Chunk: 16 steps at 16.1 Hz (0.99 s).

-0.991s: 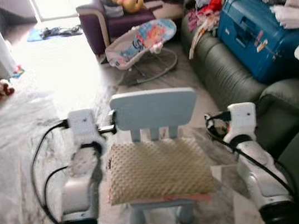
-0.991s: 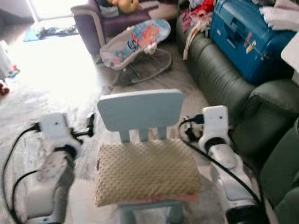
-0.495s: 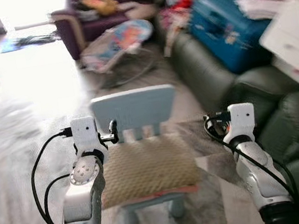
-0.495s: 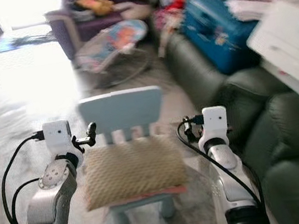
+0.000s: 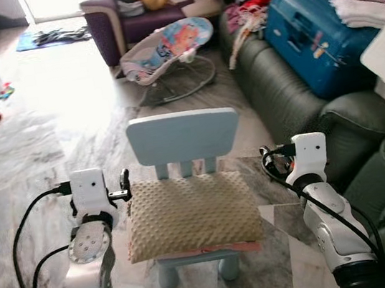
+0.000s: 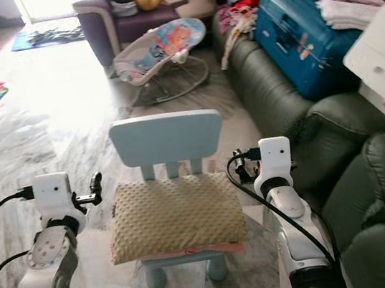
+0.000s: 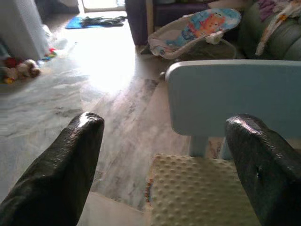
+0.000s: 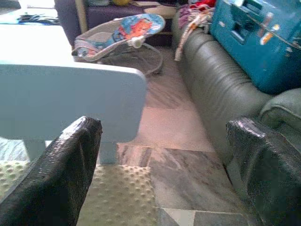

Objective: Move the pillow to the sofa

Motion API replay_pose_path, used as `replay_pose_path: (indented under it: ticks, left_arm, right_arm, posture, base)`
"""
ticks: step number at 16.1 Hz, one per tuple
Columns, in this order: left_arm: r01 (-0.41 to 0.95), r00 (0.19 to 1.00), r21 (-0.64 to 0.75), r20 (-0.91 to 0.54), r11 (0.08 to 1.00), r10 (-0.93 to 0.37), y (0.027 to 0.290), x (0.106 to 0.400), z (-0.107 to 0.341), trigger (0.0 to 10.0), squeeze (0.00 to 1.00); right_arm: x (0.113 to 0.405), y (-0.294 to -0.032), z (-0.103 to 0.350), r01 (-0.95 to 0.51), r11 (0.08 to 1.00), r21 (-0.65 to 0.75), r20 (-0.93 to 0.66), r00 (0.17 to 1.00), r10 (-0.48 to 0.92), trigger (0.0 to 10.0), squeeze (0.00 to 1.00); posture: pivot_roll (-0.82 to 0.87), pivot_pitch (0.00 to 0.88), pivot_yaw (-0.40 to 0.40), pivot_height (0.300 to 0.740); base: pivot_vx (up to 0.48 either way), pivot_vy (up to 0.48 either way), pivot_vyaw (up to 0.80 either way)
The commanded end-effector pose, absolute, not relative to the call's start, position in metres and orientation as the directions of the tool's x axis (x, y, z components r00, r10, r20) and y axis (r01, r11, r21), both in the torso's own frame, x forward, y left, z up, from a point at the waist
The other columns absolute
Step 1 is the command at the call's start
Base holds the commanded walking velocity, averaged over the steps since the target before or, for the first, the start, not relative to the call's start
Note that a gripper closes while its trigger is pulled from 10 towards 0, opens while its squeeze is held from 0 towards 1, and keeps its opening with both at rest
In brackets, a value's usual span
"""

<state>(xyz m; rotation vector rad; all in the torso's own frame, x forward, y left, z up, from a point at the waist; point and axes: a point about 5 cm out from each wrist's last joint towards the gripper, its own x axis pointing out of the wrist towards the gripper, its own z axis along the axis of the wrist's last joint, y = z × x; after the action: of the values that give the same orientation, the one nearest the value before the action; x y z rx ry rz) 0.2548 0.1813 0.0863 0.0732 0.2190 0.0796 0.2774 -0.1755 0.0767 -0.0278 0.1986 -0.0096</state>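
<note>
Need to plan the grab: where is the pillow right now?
The pillow lies flat on the seat of the small blue chair, straight ahead between the left gripper and right gripper, with the dark green sofa to its right.

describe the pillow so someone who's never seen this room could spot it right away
Start from the long dark green sofa on the robot's right; on the marble floor beside it stands a small pale blue child's chair. The pillow lies flat on that chair's seat, between the left end effector and the right end effector. It is beige with a raised dotted texture, the only cushion on the chair.
</note>
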Motion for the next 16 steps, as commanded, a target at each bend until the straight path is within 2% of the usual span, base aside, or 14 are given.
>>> replay_pose_path:
  ticks: [1,9,14,16]
  left_arm:
    - [-0.073,0.974,0.112,-0.204,0.991,0.094,0.185,0.252,0.087,10.0,0.0]
    - [-0.019,0.975,0.149,-0.218,0.989,0.051,0.188,0.255,0.087,10.0,0.0]
    - [-0.063,0.977,0.273,-0.18,0.96,0.115,0.198,0.261,0.093,10.0,0.0]
    - [-0.065,0.977,0.276,-0.178,0.959,0.118,0.2,0.263,0.094,10.0,0.0]
  right_arm:
    - [0.278,-0.175,0.08,-0.001,0.999,-0.039,-0.18,0.984,-0.006,10.0,0.0]
    - [0.276,-0.176,0.08,0.001,1.0,-0.02,-0.177,0.984,-0.004,10.0,0.0]
    - [0.277,-0.176,0.08,0.002,1.0,0.001,-0.176,0.984,-0.002,10.0,0.0]
    - [0.278,-0.176,0.079,0.015,1.0,0.015,-0.171,0.985,-0.012,10.0,0.0]
  posture:
    - [0.04,0.0,-0.042,0.74]
    - [0.03,0.011,-0.039,0.645]
    - [0.04,0.009,-0.037,0.645]
    - [0.06,0.0,-0.013,0.645]
  base:
    - [0.0,0.0,0.0]
    - [0.0,0.0,0.0]
    - [0.0,0.0,0.0]
    - [0.0,0.0,0.0]
